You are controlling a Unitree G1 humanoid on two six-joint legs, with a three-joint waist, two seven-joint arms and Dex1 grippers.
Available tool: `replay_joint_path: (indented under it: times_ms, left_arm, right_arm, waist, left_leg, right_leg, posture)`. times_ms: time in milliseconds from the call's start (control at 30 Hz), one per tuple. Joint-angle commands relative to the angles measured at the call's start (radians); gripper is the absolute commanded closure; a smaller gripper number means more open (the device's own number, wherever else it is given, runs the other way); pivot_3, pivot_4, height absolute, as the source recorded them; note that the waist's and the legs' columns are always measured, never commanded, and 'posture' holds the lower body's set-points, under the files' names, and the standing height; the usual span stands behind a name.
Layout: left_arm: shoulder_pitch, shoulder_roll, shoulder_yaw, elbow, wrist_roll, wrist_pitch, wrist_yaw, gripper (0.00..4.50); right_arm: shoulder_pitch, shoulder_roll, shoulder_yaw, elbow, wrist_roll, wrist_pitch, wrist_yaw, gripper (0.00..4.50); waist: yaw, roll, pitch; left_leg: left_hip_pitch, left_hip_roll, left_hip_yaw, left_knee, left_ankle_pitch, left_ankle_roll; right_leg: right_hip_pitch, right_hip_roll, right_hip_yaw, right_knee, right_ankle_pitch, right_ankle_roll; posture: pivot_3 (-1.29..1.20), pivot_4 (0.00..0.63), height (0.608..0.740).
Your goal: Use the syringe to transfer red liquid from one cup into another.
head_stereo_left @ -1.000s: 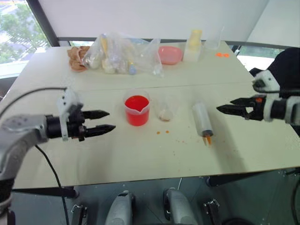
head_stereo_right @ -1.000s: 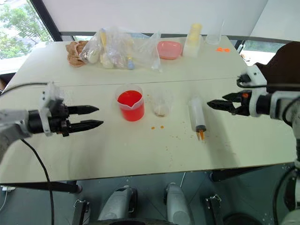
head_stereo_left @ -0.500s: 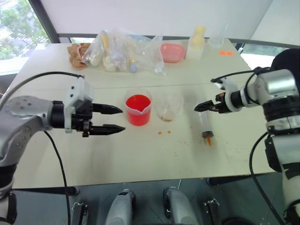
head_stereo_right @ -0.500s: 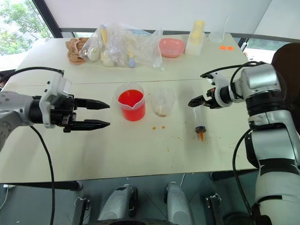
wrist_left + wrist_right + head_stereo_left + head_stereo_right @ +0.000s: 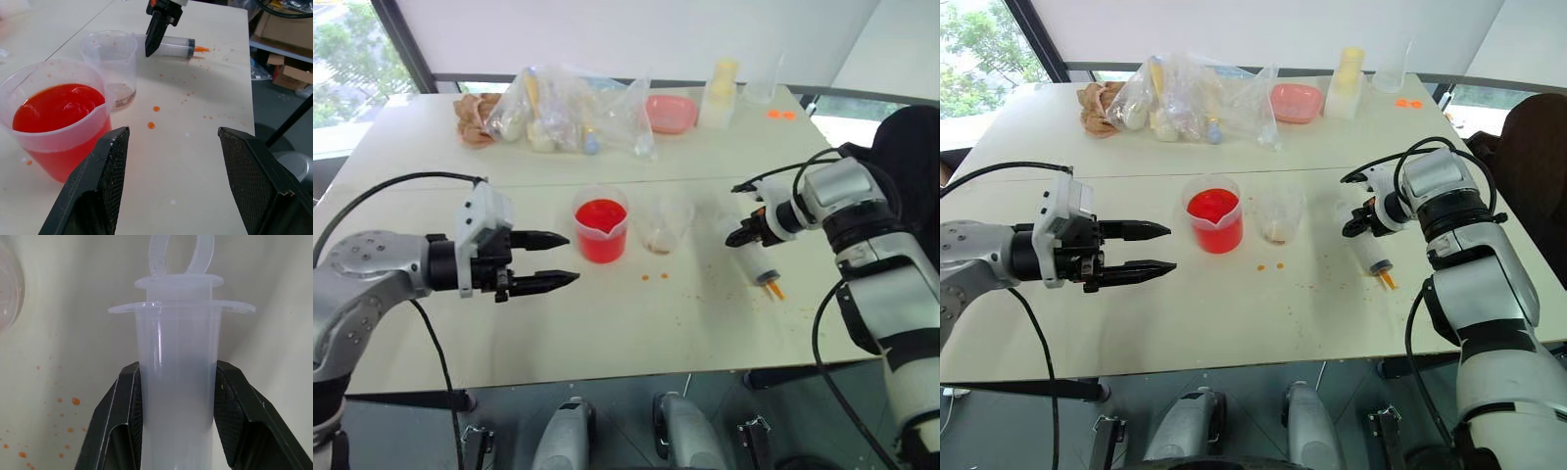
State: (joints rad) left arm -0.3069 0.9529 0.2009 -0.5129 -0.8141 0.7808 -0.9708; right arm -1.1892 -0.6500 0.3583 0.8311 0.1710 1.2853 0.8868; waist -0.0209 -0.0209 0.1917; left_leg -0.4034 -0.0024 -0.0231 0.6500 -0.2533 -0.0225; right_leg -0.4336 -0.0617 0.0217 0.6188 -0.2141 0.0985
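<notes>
The syringe (image 5: 756, 262) lies on the white table (image 5: 636, 333), right of the cups, its orange tip toward the front right. My right gripper (image 5: 736, 238) points down at its barrel. In the right wrist view its fingers (image 5: 129, 411) press on both sides of the syringe (image 5: 178, 347), shut on it. The spouted beaker (image 5: 600, 227) of red liquid (image 5: 600, 215) stands at mid-table. Just right of it is the smaller clear cup (image 5: 661, 227), with an orange film at its bottom. My left gripper (image 5: 573, 257) hovers open left of the beaker (image 5: 58, 117), pointing toward it.
Clear plastic bags (image 5: 563, 108) of small items, a pink bowl (image 5: 669, 113), a pale yellow bottle (image 5: 718, 93) and a clear cup (image 5: 759, 83) line the table's far side. Orange drops (image 5: 656, 276) speckle the table in front of the small cup.
My right gripper came down and in from the right and shut on the syringe barrel. The syringe swung so its tip points more to the right. The left gripper moved a little right, toward the beaker.
</notes>
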Motion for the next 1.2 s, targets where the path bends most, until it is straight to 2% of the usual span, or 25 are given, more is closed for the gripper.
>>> replay_joint_path:
  times_ms: [33,167,267,333,433,467,533,667,867,1033,1200]
  left_arm:
    - [0.027,-0.015,0.053,0.067,0.037,-0.047,0.019,1.48]
    - [0.071,-0.034,0.101,0.2,0.079,-0.096,0.028,1.48]
    - [0.051,-0.041,0.125,0.274,0.081,-0.1,0.039,1.48]
    - [0.065,-0.035,0.094,0.31,0.138,-0.139,0.034,1.48]
    - [0.093,-0.037,0.05,0.299,0.191,-0.178,0.019,1.48]
    - [0.075,-0.053,0.053,0.304,0.193,-0.182,0.038,1.48]
    - [0.052,-0.071,0.059,0.316,0.2,-0.19,0.058,1.48]
    - [0.002,-0.101,0.056,0.319,0.261,-0.237,0.123,1.48]
    - [-0.077,-0.083,0.083,0.289,0.239,-0.213,0.137,1.48]
    - [-0.234,-0.07,0.109,0.293,0.136,-0.129,0.119,1.48]
    - [-0.422,-0.114,0.101,0.373,0.077,-0.088,0.146,1.48]
  right_arm:
    - [-0.023,0.015,-0.158,-0.048,0.031,-0.032,-0.078,3.1]
    - [-0.092,0.052,-0.379,-0.301,0.077,-0.285,-0.212,3.1]
    - [-0.123,0.119,-0.485,-0.512,0.152,-0.332,-0.26,3.1]
    - [-0.134,0.198,-0.51,-0.631,0.149,-0.454,-0.337,3.1]
    - [-0.125,0.313,-0.508,-0.747,0.154,-0.527,-0.423,3.1]
    - [-0.095,0.393,-0.51,-0.794,0.193,-0.546,-0.44,3.1]
    - [-0.058,0.485,-0.512,-0.844,0.235,-0.57,-0.464,3.1]
    - [0.14,0.597,-0.396,-0.917,0.231,-0.711,-0.409,3.1]
    - [0.281,0.626,-0.312,-0.913,0.195,-0.792,-0.408,3.1]
    - [0.326,0.623,-0.265,-0.865,0.147,-0.868,-0.399,3.1]
    - [0.357,0.636,-0.249,-0.782,0.071,-0.987,-0.446,3.1]
  waist:
    - [-0.003,0.001,0.0]
    - [-0.016,0.005,0.003]
    - [-0.021,0.005,0.003]
    - [-0.024,0.005,0.003]
    - [-0.024,0.004,0.002]
    - [-0.023,0.004,0.001]
    - [-0.019,0.003,0.001]
    - [-0.007,0.0,-0.001]
    - [0.001,0.001,0.0]
    - [0.0,0.0,-0.001]
    - [-0.004,0.001,0.0]
  left_leg:
    - [0.0,0.0,0.0,0.0,0.0,0.0]
    - [-0.003,0.0,0.002,0.0,0.0,0.0]
    - [-0.006,0.0,0.001,0.0,0.0,-0.001]
    - [-0.005,0.0,-0.001,-0.002,0.0,-0.001]
    - [-0.004,0.001,-0.001,-0.003,0.0,-0.001]
    - [-0.004,0.0,-0.001,-0.002,0.0,-0.001]
    - [-0.004,0.001,-0.001,-0.001,0.001,-0.001]
    - [-0.004,0.0,-0.004,0.0,0.001,-0.002]
    - [-0.005,-0.001,-0.003,0.0,0.001,-0.002]
    - [-0.004,-0.001,-0.004,0.0,0.001,-0.002]
    - [-0.004,-0.001,-0.004,0.0,0.002,-0.002]
  right_leg:
    - [0.0,0.0,0.0,0.0,0.0,0.0]
    - [-0.006,0.0,0.001,0.003,0.0,0.0]
    - [-0.012,-0.001,0.001,0.011,0.0,0.0]
    - [-0.012,0.0,0.0,0.011,0.0,0.0]
    - [-0.011,0.0,0.0,0.012,0.0,0.0]
    - [-0.011,0.0,0.0,0.012,0.0,0.0]
    - [-0.01,-0.001,0.0,0.012,0.0,0.0]
    - [-0.008,-0.002,-0.002,0.012,0.001,-0.001]
    - [-0.009,-0.002,-0.001,0.012,0.001,-0.001]
    - [-0.009,-0.001,-0.002,0.012,0.001,-0.001]
    - [-0.009,0.0,-0.002,0.013,0.001,-0.001]
  posture:
    - [0.0,0.15,0.74]
    - [0.0,0.15,0.74]
    - [0.0,0.15,0.74]
    - [0.0,0.15,0.74]
    - [0.0,0.15,0.74]
    - [0.0,0.15,0.74]
    - [0.0,0.15,0.74]
    - [0.0,0.15,0.74]
    - [0.0,0.15,0.74]
    - [0.0,0.15,0.74]
    - [0.0,0.15,0.74]
